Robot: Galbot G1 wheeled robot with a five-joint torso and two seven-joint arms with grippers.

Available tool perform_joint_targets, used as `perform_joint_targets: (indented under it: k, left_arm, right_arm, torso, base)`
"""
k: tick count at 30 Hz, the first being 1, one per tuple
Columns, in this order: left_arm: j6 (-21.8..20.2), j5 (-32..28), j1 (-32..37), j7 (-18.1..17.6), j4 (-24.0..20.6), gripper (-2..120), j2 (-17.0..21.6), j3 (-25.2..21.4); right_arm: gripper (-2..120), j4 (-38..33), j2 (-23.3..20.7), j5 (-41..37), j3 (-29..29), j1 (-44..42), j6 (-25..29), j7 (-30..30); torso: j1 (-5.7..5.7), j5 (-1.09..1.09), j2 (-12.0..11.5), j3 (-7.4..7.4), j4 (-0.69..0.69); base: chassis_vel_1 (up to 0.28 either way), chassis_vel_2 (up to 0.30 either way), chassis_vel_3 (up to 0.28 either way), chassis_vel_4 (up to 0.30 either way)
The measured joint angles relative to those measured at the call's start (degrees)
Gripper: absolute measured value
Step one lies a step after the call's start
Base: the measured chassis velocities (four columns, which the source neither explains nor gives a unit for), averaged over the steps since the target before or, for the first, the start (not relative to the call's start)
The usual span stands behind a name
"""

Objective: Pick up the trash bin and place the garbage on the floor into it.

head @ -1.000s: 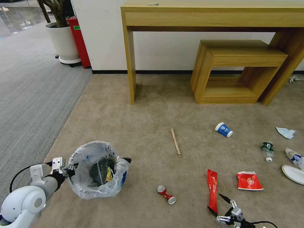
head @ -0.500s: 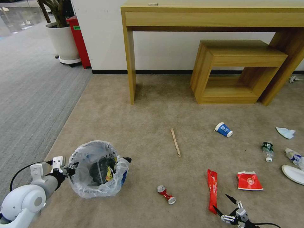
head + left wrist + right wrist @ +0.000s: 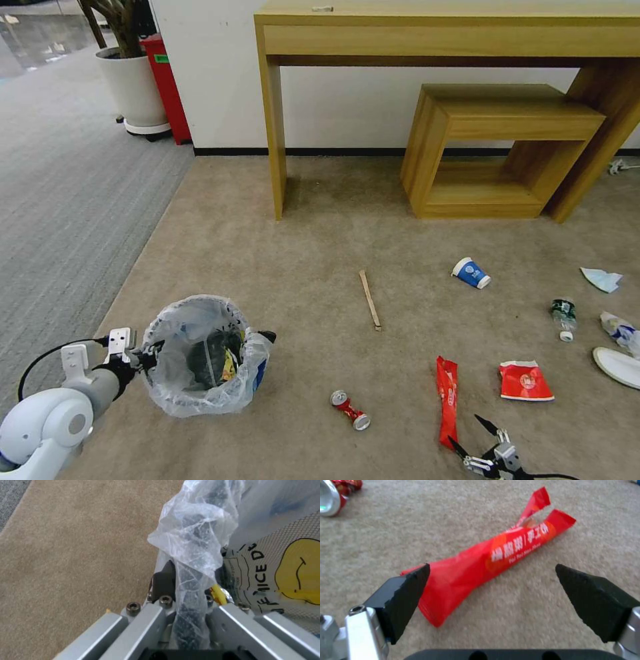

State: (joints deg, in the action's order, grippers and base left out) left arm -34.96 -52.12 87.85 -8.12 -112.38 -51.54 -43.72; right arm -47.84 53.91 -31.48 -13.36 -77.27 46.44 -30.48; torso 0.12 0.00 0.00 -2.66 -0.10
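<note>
1. Head view: your left gripper point(image 3: 148, 352) is clamped on the near rim of the trash bin point(image 3: 200, 357), a small mesh bin lined with a clear plastic bag, at the left of the beige carpet point(image 3: 300, 253). Your right gripper point(image 3: 472, 435) sits low at the frame's bottom with its fingers spread wide, holding nothing, just beside the near end of the long red wrapper point(image 3: 447, 400). A crushed can point(image 3: 350, 409) lies between bin and wrapper. Farther off lie a wooden stick point(image 3: 370, 299), a blue-white paper cup point(image 3: 471, 273), a flat red packet point(image 3: 525, 381) and a small bottle point(image 3: 563, 318).

2. Left wrist view: the fingers pinch the bag-covered rim; print reading "NICE D" beside a yellow shape shows through the plastic.

3. Right wrist view: the long red wrapper bears white Chinese characters you cannot read clearly; its near end lies by one black fingertip point(image 3: 408, 592), ahead of the open jaws.
</note>
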Motion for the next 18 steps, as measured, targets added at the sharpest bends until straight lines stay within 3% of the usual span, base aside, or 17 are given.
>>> perform_joint_targets:
  k: [18]
  left_arm:
    - [0.3, 0.1, 0.8, 0.2, -0.6, 0, 0.0, -0.5]
  right_arm:
    - [92, -0.5, 1.6, 2.4, 0.8, 0.7, 0.0, 0.8]
  torso:
    - [0.00, 0.00, 0.0, 0.00, 0.00]
  base:
    - [0.000, 0.000, 0.000, 0.000]
